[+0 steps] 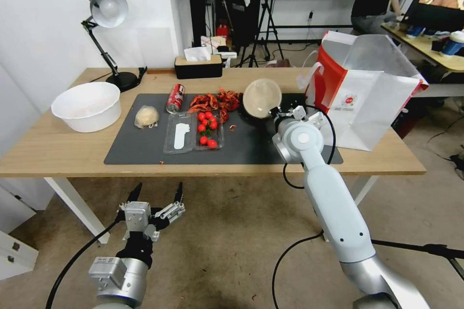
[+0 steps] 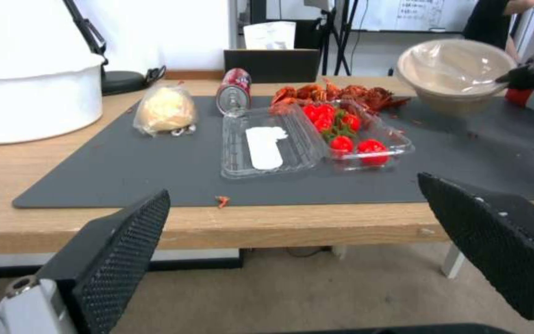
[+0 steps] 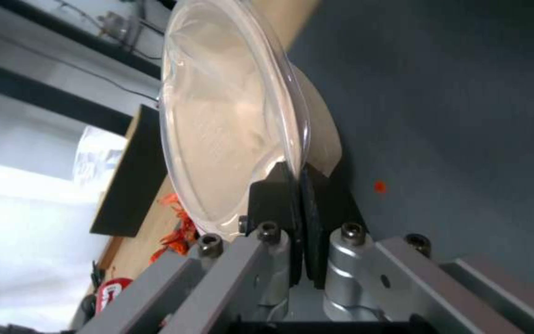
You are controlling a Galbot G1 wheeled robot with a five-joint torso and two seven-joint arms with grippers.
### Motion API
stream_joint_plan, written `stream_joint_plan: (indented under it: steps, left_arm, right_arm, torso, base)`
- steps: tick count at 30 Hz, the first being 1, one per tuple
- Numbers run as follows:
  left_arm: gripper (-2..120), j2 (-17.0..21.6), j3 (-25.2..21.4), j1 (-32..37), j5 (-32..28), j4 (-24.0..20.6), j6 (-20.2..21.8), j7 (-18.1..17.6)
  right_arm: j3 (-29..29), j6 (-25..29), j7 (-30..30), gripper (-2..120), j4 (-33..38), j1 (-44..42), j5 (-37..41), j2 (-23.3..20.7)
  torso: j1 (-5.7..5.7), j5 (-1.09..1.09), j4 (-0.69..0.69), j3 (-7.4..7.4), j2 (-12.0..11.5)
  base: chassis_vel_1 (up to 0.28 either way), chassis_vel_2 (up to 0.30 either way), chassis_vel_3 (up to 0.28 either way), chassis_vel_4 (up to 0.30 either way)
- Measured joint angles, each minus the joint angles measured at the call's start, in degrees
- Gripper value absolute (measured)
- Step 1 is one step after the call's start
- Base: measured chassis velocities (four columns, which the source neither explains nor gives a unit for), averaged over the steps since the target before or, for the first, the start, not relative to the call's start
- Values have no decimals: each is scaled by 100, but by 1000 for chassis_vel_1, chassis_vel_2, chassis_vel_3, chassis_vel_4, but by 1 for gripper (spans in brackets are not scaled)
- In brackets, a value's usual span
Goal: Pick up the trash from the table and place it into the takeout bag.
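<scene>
Right gripper is clenched on the rim of the round tan domed bowl with clear plastic lid, pads pinching lid edge and paper wall together. In the head view the bowl sits at centre, tilted on edge with its lid facing the camera, over the dark grey mat of the long light-wood table. Whether its lower edge touches the mat — cannot tell.

Large white paper takeout bag with red side panels stands at right of frame, mouth up, just beside the bowl.

Left gripper hangs at lower left, below the table edge, fingers spread, holding nothing.

Handling judgement: bowl looks light and thin-walled; the paper wall may flex and the clear lid is probably slippery. A rim pinch seems adequate only while lid and wall stay clamped together — a deep bite is safer than a tip hold.

On the mat, centre-left: red drink can lying on its side, plastic-wrapped beige lump.
</scene>
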Motion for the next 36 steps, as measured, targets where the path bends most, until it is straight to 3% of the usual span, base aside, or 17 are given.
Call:
stream_joint_plan:
  steps: [8, 15, 18, 21, 26, 29, 36]
  left_arm:
    - [100, 6, -1, 12, 1, 0, -22, -1]
    - [100, -10, 14, 31, 21, -1, -61, -1]
    - [100, -20, 15, 29, 26, 0, -92, -1]
    - [100, -37, 15, 29, 37, 10, -98, -1]
    - [100, -64, 62, 29, 5, 28, -133, -1]
    - [100, -73, 100, 26, -80, -34, -82, 2]
    - [100, -51, 94, 14, -74, 16, -120, 13]
  right_arm:
    - [-287, -83, -574, 0, 302, -114, -973, -390]
    - [-683, -108, -1217, 0, 746, -249, -2301, -993]
    - [-822, 214, -2024, 0, 1008, -381, -4165, -1521]
    - [-751, 396, -2135, 0, 1169, -380, -4852, -1699]
    - [-420, 451, -1764, 0, 1559, -190, -5259, -2073]
    - [-20, -22, -1055, 0, 1724, 5, -5079, -2533]
    - [388, -673, -163, 0, 1794, -73, -4604, -2957]
  torso:
    - [0, 0, 0, 0, 0]
    - [0, 0, 0, 0, 0]
    - [0, 1, -1, 0, 0]
    - [0, 1, 1, 0, 0]
    - [0, 1, 0, 0, 0]
    - [0, 0, 0, 0, 0]
    - [0, 0, -1, 0, 0]
  base:
    - [0, 0, 0, 0]
    - [0, 0, 0, 0]
    - [0, 0, 0, 0]
    - [0, 0, 0, 0]
    - [0, 0, 0, 0]
    - [0, 0, 0, 0]
    - [0, 0, 0, 0]
